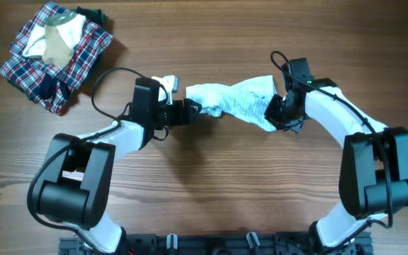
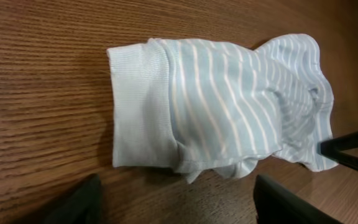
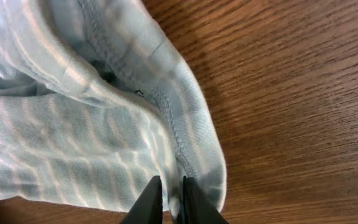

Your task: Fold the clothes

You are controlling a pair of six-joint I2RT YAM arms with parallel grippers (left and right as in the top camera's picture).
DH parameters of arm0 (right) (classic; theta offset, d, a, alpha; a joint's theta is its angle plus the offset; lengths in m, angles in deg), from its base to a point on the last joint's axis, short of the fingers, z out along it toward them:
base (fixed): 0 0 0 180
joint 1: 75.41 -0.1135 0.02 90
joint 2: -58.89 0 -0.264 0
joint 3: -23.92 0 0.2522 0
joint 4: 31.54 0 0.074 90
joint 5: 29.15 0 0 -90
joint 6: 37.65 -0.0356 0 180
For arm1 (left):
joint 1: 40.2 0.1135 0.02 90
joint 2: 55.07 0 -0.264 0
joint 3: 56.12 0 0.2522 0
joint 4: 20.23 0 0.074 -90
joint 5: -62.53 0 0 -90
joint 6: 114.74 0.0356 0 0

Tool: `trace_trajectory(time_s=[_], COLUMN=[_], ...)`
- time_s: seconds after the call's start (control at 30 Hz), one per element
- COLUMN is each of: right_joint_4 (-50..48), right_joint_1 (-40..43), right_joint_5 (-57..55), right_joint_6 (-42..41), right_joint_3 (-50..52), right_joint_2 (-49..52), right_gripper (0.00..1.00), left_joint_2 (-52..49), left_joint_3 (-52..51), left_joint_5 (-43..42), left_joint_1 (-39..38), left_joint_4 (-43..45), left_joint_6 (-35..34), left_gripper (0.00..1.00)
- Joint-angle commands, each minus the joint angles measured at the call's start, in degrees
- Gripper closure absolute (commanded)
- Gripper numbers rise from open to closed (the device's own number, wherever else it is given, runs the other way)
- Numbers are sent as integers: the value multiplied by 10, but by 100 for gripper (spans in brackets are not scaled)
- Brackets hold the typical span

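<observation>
While the garment (image 1: 236, 99) lies crumpled on the table (image 1: 211, 184) w/ no fold yet, right gripper (image 3: 171, 199) is pinched on its hem & left gripper (image 2: 178, 183) sits spread, empty, at the banded end, so folding looks barely begun.

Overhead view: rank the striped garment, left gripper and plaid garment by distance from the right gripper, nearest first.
1. Striped garment: mid-table, its right end pinched in the right gripper.
2. Left gripper: open, at the garment's left end.
3. Plaid garment: far back-left corner of the table.
</observation>
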Motion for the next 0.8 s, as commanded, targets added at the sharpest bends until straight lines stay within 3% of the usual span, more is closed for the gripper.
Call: trace_trajectory(time_s=[0.0,0.63,0.67,0.77], right_joint_4=[0,10,12,14], right_joint_1=[-2,-2,-2,-2], right_joint_5=[-7,-7,-7,-7], right_joint_6=[-1,0,1,1], right_joint_3=[3,3,3,3], right_joint_2=[12,12,12,12], right_gripper=[87,88,87,88], left_joint_2=[-8,-57,-61,-62], left_joint_3=[10,55,61,63], left_joint_5=[7,21,20,20], left_joint_1=[-2,-2,-2,-2], left_joint_4=[2,-16,-21,-26], left_joint_6=[0,-4,-4,-4], left_gripper=[24,20,21,38])
